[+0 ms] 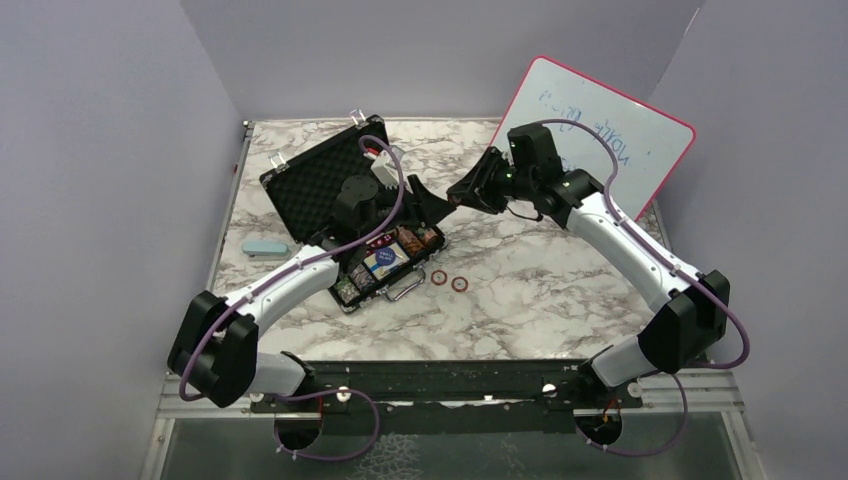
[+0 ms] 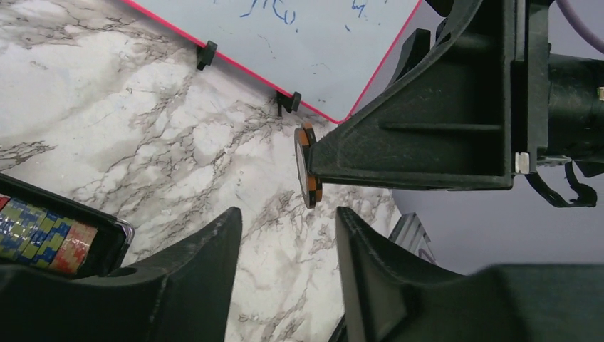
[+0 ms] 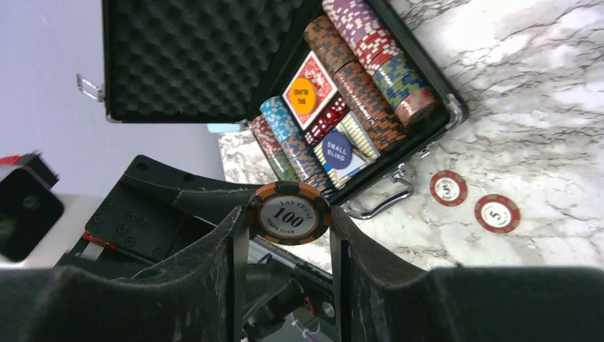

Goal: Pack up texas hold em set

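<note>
Right gripper [image 3: 286, 226] is pinching an orange-and-black 100 chip [image 3: 288, 212], face toward its wrist camera and rim caught between both fingers, held in the air near the open briefcase [image 3: 199, 64]. Left gripper [image 2: 288, 214] jaws are spread with nothing between them; the chip shows edge-on just beyond its fingertips, roughly in line with the gap but outside it, not touching. The case tray holds rows of striped chips [image 3: 363, 85], a red deck [image 3: 322, 70], red dice [image 3: 326, 117] and two round buttons [image 3: 335, 151]; two red chips [image 3: 448, 188] lie loose on the marble table [image 3: 541, 107] just beside the silver handle [image 3: 384, 203].
</note>
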